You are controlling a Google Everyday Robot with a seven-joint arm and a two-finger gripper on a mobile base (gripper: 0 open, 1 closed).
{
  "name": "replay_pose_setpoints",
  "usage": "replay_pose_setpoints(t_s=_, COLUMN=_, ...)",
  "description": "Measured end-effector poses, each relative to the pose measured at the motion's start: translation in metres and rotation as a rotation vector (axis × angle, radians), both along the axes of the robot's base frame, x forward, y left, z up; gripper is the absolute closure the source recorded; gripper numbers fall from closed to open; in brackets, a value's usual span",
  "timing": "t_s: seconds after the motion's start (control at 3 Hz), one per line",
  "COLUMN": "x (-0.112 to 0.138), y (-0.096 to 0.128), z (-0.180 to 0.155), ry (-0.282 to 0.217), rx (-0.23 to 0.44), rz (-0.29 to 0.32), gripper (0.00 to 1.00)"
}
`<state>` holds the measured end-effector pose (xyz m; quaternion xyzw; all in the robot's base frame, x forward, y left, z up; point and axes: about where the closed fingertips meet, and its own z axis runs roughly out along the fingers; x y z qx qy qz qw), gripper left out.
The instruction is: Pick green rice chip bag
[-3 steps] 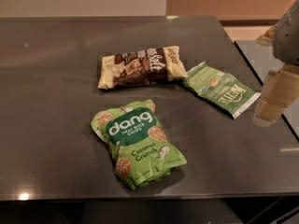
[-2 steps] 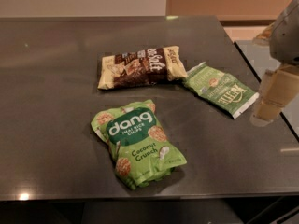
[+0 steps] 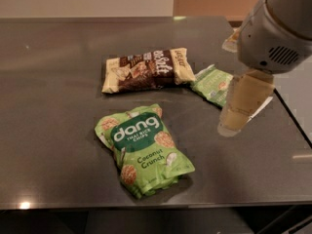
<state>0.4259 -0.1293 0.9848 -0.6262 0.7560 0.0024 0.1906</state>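
The green rice chip bag [image 3: 144,149] lies flat on the dark table [image 3: 53,106], near its front edge, with the "dang" label facing up. It is puffy and bright green. My gripper [image 3: 233,123] hangs from the arm at the right, above the table and to the right of the bag. It is apart from the bag and touches nothing. It partly covers a smaller flat green packet [image 3: 212,84].
A brown-and-cream bag [image 3: 146,69] lies behind the green rice chip bag, in the middle of the table. The small green packet lies just right of it. The table's right edge [image 3: 292,116] runs close under my arm.
My arm has moved left and inward over the table, from the right edge toward the small green packet. The bags have not moved.
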Motion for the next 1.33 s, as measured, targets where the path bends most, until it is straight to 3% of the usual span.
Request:
replay_pose_setpoints(t_s=0.67, x=-0.019, y=0.064, z=-0.003, ry=0.016, rx=0.047, rz=0.088, gripper=0.00)
replay_pose_setpoints(t_s=1.33, x=-0.046, y=0.108, z=-0.033, ry=0.054, rx=0.050, rz=0.146, gripper=0.00)
